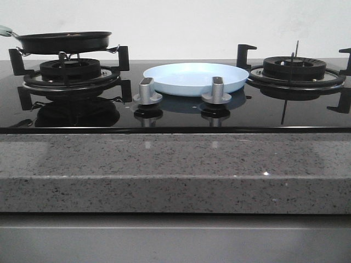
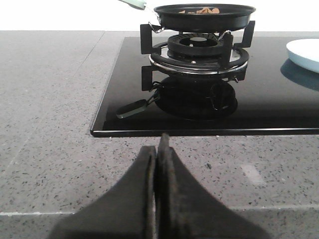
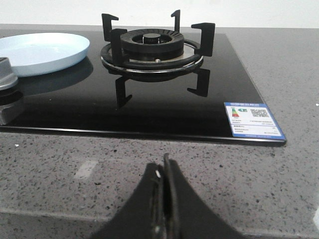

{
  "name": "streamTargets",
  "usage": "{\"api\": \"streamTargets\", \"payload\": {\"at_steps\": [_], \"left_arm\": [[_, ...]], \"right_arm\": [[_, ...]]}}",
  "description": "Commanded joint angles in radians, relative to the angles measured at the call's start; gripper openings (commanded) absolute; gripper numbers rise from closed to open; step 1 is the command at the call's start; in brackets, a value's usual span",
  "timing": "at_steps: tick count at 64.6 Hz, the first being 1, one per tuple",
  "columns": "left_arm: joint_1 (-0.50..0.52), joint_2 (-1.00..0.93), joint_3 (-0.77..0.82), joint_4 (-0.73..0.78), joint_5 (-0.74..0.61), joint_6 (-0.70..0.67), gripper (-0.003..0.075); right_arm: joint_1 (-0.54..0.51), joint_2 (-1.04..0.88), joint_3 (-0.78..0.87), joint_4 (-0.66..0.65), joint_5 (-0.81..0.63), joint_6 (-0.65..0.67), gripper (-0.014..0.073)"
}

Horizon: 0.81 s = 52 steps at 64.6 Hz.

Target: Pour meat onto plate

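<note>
A speckled grey desk (image 1: 175, 170) carries a glossy black hob (image 1: 181, 112) before a white wall. The plate (image 1: 196, 78) sits mid-hob between two burners; at its 9 o'clock, the pan (image 1: 64, 41) holds the meat (image 2: 202, 10). Both grippers, left (image 2: 157, 149) and right (image 3: 164, 167), hover over bare desk, fingers pressed together.

Only the fingertips of the robot show, at the bottom centre of each wrist view; the front view shows none of its body. The left gripper (image 2: 157, 149) is a pair of matt black fingers, broad at the base and curving inward to a thin pointed tip, their surface dull and slightly scuffed, with a narrow dark seam running between them. The right gripper (image 3: 165, 167) has the same black, flared, tapering form, with a small pale fleck near the seam on one finger.
</note>
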Motion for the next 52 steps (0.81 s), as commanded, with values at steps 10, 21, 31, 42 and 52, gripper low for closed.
{"api": "streamTargets", "payload": {"at_steps": [10,21,31,42,52], "left_arm": [[-0.009,-0.013,0.006,-0.006,-0.086,-0.008,-0.0020],[-0.009,-0.013,0.006,-0.006,-0.086,-0.008,-0.0020],[-0.009,-0.013,0.006,-0.006,-0.089,-0.008,-0.0020],[-0.009,-0.013,0.006,-0.033,-0.131,-0.008,-0.0020],[-0.009,-0.013,-0.031,-0.051,-0.193,-0.008,-0.0020]], "right_arm": [[-0.004,-0.016,-0.004,-0.013,-0.079,0.002,-0.0060],[-0.004,-0.016,-0.004,-0.013,-0.079,0.002,-0.0060],[-0.004,-0.016,-0.004,-0.013,-0.079,0.002,-0.0060],[-0.004,-0.016,-0.004,-0.010,-0.086,0.002,-0.0060],[-0.004,-0.016,-0.026,-0.010,-0.085,0.002,-0.0060]]}}
